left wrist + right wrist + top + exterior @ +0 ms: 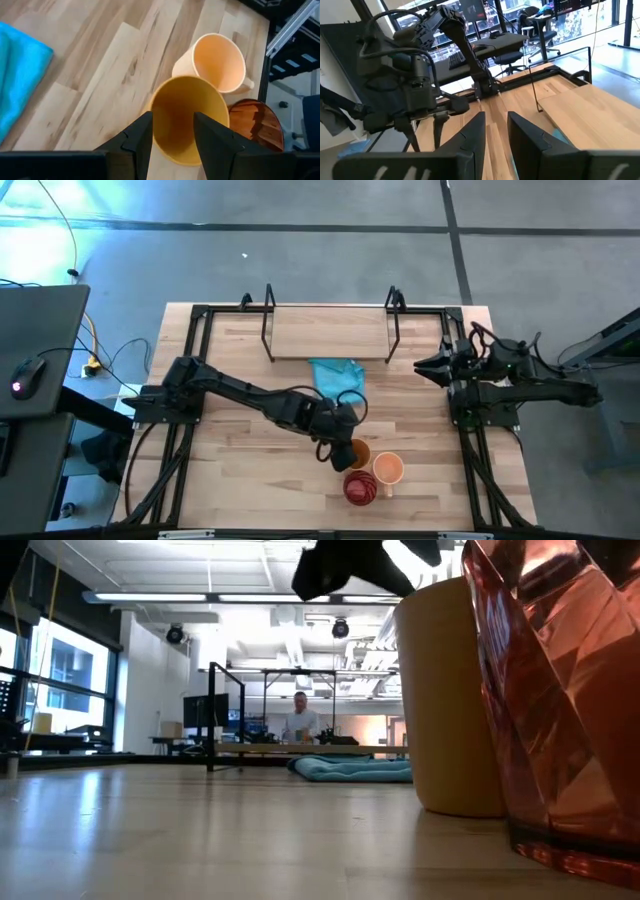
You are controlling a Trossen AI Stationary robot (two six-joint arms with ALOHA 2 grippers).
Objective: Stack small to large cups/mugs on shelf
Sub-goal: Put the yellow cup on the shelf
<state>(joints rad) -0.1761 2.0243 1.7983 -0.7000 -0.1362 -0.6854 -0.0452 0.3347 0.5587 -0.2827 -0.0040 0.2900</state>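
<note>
Three cups stand upright on their bases near the table's near edge: a mustard-tan tumbler (358, 452) (186, 116) (450, 700), a pale peach mug (389, 468) (220, 60) and a dark red ribbed cup (361, 487) (257, 122) (560, 700). My left gripper (340, 440) (173, 132) is open, just above the tumbler's mouth, on its side toward the table's left edge. The shelf (328, 332) stands at the far edge. My right gripper (428, 367) (496, 132) waits by the right edge with a narrow gap between its fingers.
A blue cloth (337, 375) (20, 75) lies between the shelf and the cups. The three cups stand close together, the mug's handle toward the near edge. Bare wood lies to the left of the cups. A person sits far behind the table in the low view.
</note>
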